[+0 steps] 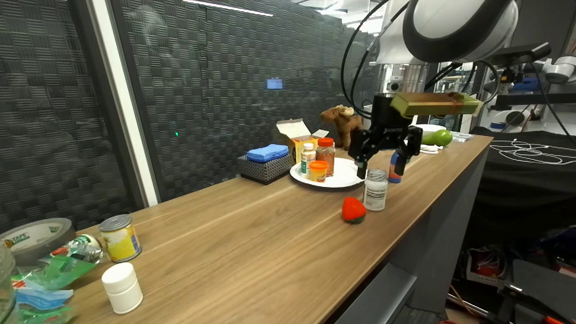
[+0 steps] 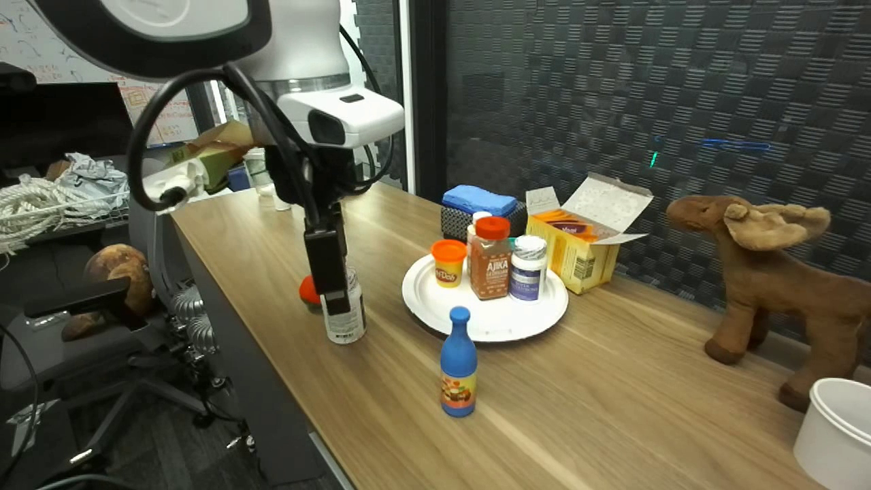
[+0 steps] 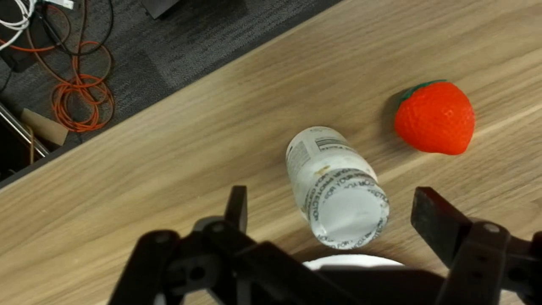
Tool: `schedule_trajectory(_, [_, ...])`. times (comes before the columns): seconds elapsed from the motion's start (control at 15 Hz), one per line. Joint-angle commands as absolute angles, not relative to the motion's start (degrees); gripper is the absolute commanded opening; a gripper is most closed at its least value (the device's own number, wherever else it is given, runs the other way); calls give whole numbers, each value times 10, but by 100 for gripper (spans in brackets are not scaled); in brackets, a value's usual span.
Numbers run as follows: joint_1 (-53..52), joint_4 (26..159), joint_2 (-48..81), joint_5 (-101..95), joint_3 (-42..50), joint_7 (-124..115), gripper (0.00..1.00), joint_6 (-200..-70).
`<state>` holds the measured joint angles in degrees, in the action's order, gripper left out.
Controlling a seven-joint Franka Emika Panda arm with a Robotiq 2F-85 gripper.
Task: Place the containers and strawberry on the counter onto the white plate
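A white bottle with a clear printed wrap stands on the counter; it shows in both exterior views. My gripper is open, one finger on each side of the bottle's top, with gaps and no contact visible in the wrist view. A red strawberry lies beside the bottle, also in both exterior views. The white plate holds a Play-Doh tub, a red-capped jar, a purple-labelled bottle and a white-capped bottle. A blue bottle stands near the plate.
Behind the plate are an open yellow box, a dark box with a blue cloth and a plush moose. A can, a small white bottle and tape stand at the counter's end. The counter edge is close.
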<state>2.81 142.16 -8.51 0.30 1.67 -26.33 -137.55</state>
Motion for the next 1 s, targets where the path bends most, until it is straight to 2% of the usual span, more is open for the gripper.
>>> schedule_trajectory(0.0, [28,1415,-77,28,8,-267,74,-1393])
schedule_trajectory(0.4, [29,1418,-81,18,4,-271,27,-1411])
schedule_trajectory(0.93, [31,1395,-116,30,6,-266,26,-1382])
